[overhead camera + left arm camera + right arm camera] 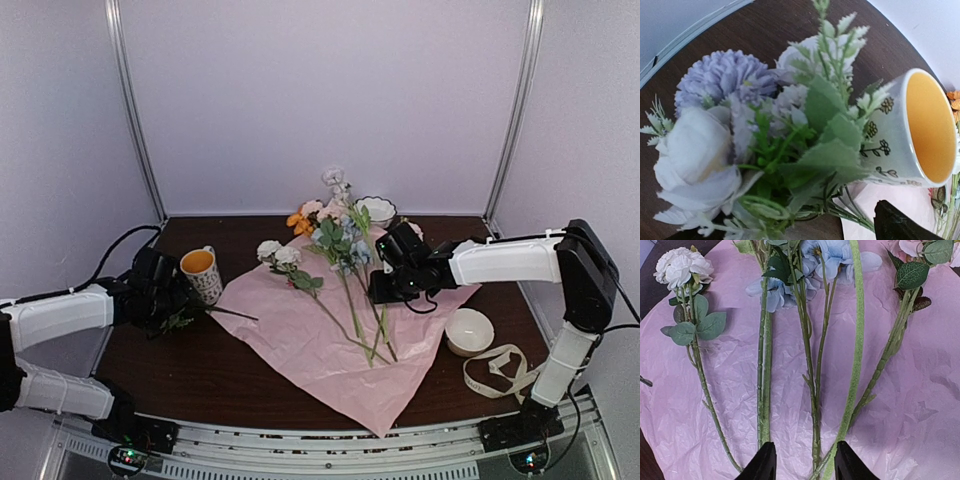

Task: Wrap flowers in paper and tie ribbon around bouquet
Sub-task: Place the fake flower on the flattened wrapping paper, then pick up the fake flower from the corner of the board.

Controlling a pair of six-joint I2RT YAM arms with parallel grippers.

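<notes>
The paper [330, 350] lies spread flat, pink side up, in the middle of the table. Several flowers [345, 265] lie on it, blooms to the back and stems to the front. My right gripper [385, 288] hovers low over those stems. It is open in the right wrist view [805, 465], with several stems running between its fingers, untouched. My left gripper [165, 300] is beside the mug [202, 275], open. Only one finger [897, 225] shows, and a bunch of lavender and white flowers [725, 85] fills its view. The ribbon [500, 370] lies looped at the front right.
A white bowl [468, 330] stands right of the paper, close to the ribbon. Another bowl [376, 210] and a white flower are at the back wall. The flower-patterned mug [920, 135] is orange inside and touches the paper's left corner.
</notes>
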